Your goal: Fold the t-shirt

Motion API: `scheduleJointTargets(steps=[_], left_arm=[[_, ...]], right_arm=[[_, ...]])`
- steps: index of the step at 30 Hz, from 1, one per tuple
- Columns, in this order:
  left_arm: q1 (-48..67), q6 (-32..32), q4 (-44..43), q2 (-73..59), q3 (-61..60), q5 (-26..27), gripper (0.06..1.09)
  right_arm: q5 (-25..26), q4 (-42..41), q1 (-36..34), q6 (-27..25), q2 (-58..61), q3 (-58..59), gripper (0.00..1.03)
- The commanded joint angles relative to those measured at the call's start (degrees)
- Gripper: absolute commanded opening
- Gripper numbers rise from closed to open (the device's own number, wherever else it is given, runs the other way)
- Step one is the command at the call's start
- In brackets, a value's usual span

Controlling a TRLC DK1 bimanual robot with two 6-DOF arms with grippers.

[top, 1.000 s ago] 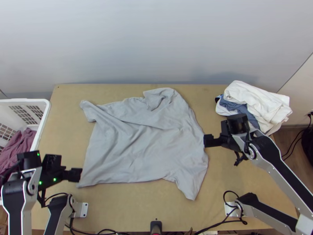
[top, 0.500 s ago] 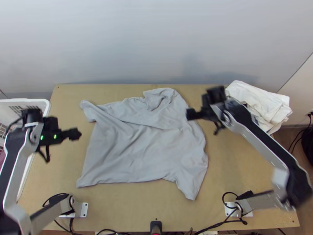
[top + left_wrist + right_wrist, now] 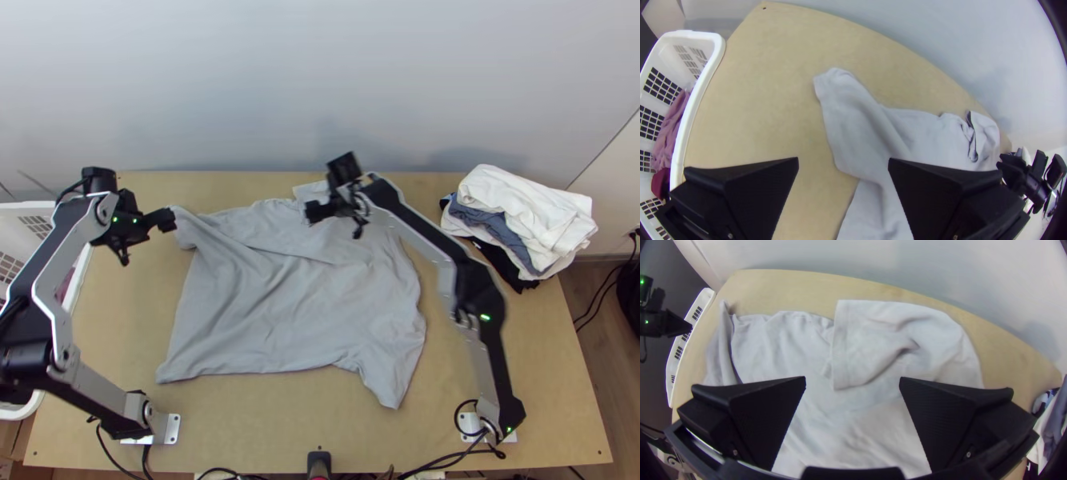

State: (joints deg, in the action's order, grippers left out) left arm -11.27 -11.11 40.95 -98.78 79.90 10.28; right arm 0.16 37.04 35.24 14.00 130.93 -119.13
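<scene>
Grey t-shirt (image 3: 280, 312) was spread out but rumpled across the middle of the wooden table (image 3: 520, 384) in my top view, so picture a clock face on that table with 12 at the far edge. My left gripper (image 3: 170, 220) hung around 10 o'clock, right by the shirt's far corner on that side. The right gripper (image 3: 310, 213) was over the shirt's far part, near 12. A white basket (image 3: 48, 206) sat out past 9 to 10 o'clock, and a messy clothes pile (image 3: 520, 208) was up at 2, white stuff on top with blue-grey and black bits poking out.

Over on the left wrist view, that gripper's fingers (image 3: 751, 191) were spread wide with nothing pinched. I could see bare wood and the puckered 10 o'clock corner of the shirt between and beyond them, plus some purple cloth (image 3: 671, 124) inside the basket.

On the right wrist view, same deal: wide-open pair, no fabric gripped. Grey fabric lay between and beyond the fingers, and a sleeve (image 3: 867, 355) near 12 o'clock was flopped back over the body of the shirt, with a soft crease in it.
</scene>
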Motion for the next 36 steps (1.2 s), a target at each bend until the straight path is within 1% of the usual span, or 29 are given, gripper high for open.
scheduleJointTargets(steps=[1,6,9,10,12,14,18,19,21,22,27,31,36], left_arm=[[0.11,-1.89,-1.40,-8.80,7.64,-1.23,1.04],[-0.51,-1.45,-1.40,-10.38,9.22,-1.23,1.04],[-0.51,-1.45,-1.40,-10.73,9.49,-1.23,1.04],[-0.33,-1.45,-1.40,-10.91,9.49,-1.23,1.04],[0.11,-1.81,-1.40,-10.99,9.66,-1.23,1.04],[0.72,-1.89,-1.31,-11.08,9.66,-1.23,1.04],[1.69,-2.16,-1.31,-11.26,9.93,-1.23,1.04],[1.78,-2.25,-1.31,-11.52,10.19,-1.23,1.04],[2.04,-2.51,-1.22,-11.87,10.81,-1.23,1.04],[2.13,-2.68,-1.13,-12.05,11.16,-1.23,1.04],[2.48,-3.56,-0.34,-13.81,13.79,-1.32,1.04],[2.48,-4.97,0.01,-17.32,17.31,-2.37,1.04],[2.74,-5.67,0.10,-22.07,21.62,-6.94,1.04]], right_arm=[[0.10,0.76,3.08,-0.11,14.17,-15.69,0.98],[0.19,0.49,3.60,-0.82,15.84,-15.08,0.98],[0.71,-1.35,3.16,-0.99,16.28,-15.08,0.98],[1.07,-2.06,2.99,-0.99,16.55,-15.08,0.97],[1.77,-3.11,2.90,-1.17,16.90,-15.08,0.89],[2.65,-3.90,2.90,-1.78,16.99,-15.08,0.76],[4.93,-5.48,3.08,-4.07,16.99,-15.08,0.44],[5.37,-5.75,3.08,-4.68,16.99,-15.08,0.33],[5.46,-6.01,2.90,-5.47,16.99,-15.08,0.05],[5.46,-6.10,2.72,-5.47,16.90,-14.90,0.03],[6.78,-6.01,1.85,-5.39,15.05,-13.41,0.03],[7.39,-5.92,0.79,-4.68,12.33,-12.62,0.03],[7.75,-5.92,-0.26,-3.80,8.72,-11.39,0.03]])
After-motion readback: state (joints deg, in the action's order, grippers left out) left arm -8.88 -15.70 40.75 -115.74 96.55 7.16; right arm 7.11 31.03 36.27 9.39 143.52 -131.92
